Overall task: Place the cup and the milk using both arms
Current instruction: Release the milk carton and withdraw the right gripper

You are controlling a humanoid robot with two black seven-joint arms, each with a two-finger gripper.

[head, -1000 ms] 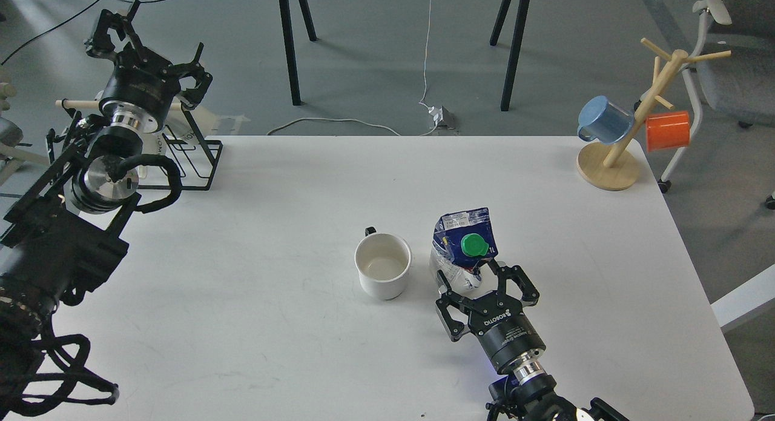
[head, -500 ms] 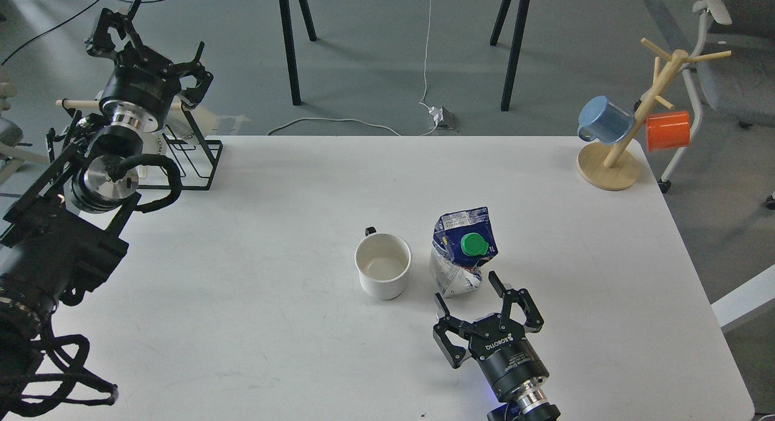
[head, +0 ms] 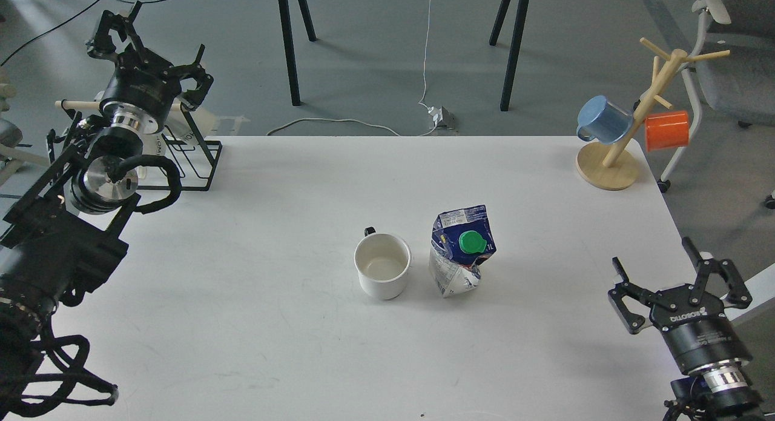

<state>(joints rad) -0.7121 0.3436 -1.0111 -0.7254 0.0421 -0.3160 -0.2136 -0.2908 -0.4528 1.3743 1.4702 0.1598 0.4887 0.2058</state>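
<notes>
A white cup (head: 382, 266) stands upright and empty in the middle of the white table (head: 272, 239), its small dark handle pointing away. Right beside it stands a crumpled blue and white milk carton (head: 460, 251) with a green cap. My right gripper (head: 654, 254) is open and empty at the table's right edge, far to the right of the carton. My left gripper (head: 154, 30) is open and empty, raised beyond the table's far left corner, far from the cup.
A black wire rack (head: 187, 157) stands at the far left corner, under my left arm. A wooden mug tree (head: 629, 127) with a blue mug (head: 602, 119) and an orange mug (head: 666, 131) stands at the far right corner.
My right gripper has let go of the milk carton, drawn back and swung far right to the table's edge. The carton and cup stay put. The left arm has not moved.
</notes>
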